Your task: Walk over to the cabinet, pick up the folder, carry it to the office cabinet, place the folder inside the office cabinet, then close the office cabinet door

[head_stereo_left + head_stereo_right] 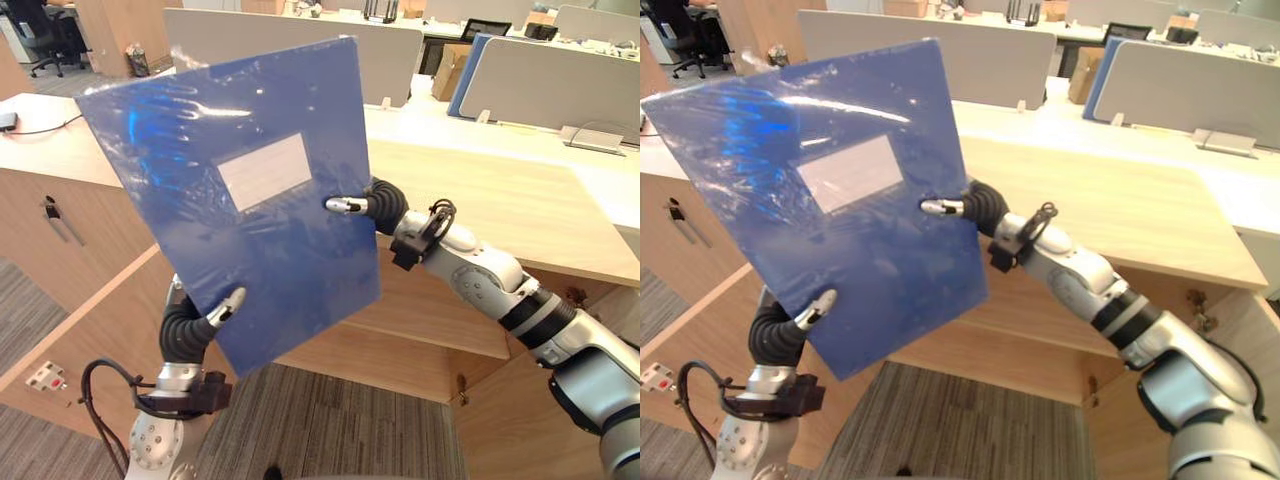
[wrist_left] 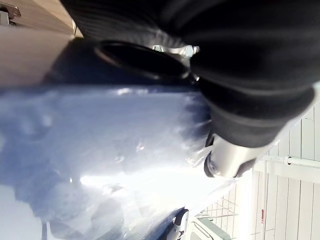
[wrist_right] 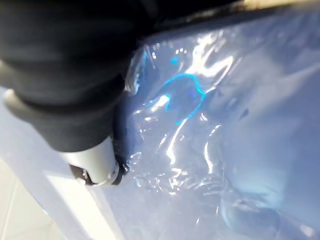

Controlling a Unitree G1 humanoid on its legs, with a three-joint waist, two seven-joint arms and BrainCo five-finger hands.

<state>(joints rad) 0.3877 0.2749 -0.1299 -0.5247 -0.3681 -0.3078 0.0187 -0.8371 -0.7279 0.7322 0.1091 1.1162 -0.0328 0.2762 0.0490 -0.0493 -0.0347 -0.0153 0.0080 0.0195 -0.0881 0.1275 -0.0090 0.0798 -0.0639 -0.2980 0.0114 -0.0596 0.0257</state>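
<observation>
Both hands are on the blue folder [image 1: 250, 200], the right one holding it up right in front of the head camera. The left hand [image 1: 225, 306] is opening at the lower left edge, thumb in front; the right hand [image 1: 362, 205] pinches the right edge. The fingers are behind the cover so I can't see them, but it looks like a proper pinch on the right side. The folder's face is toward the camera with its white label [image 1: 265, 171] showing; the long axis runs roughly up-down, with the top leaning to the robot's left. It blocks a good chunk of the wooden desk [image 1: 500, 200] behind it; grey partitions [image 1: 300, 40] stand past that, and a cabinet front [image 1: 55, 220] sits off to the left.
</observation>
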